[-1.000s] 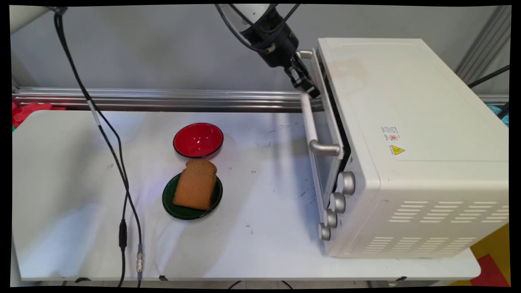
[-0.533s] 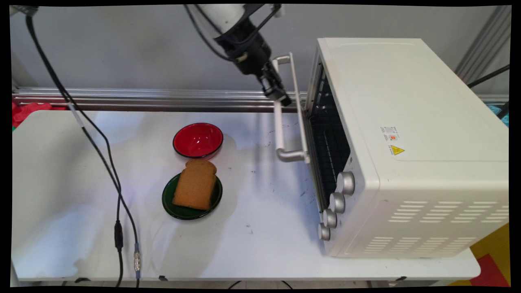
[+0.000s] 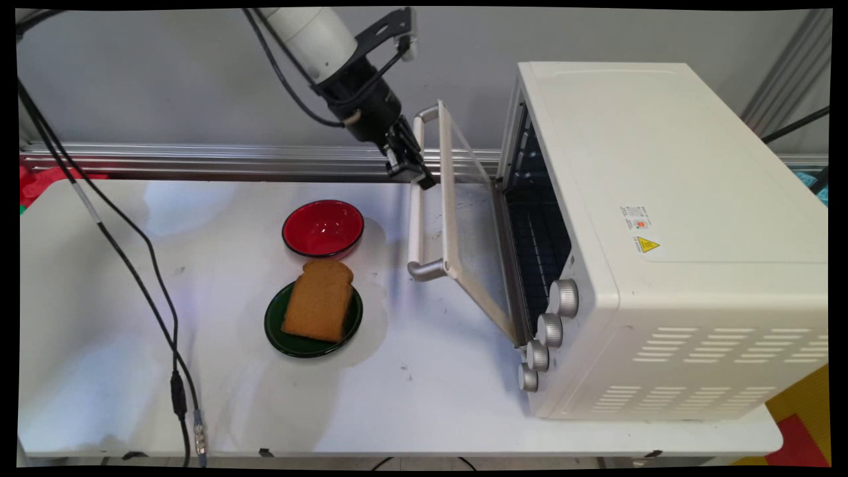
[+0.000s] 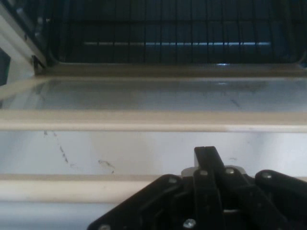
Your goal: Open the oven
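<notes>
While black cables hung down over the left side of the white table, a red bowl sat near the middle of it, toward the back. Just in front of the bowl lay a dark green plate with a slice of brown bread resting on it, the top of the slice reaching past the plate's rim toward the bowl. To the right of these, the white arm came down from the upper left, and its black tool was closed on the handle, a pale bar on the oven door, gripping it near the far end. The glass door stood partly open, tilted outward from its hinge at the bottom. Behind it the dark wire rack showed inside the cream toaster oven, which stood on the right side of the table. Four silver knobs ran down the oven's front beside the door. From the hand's camera, the door's glass and frame lay across the picture, with the rack beyond.
</notes>
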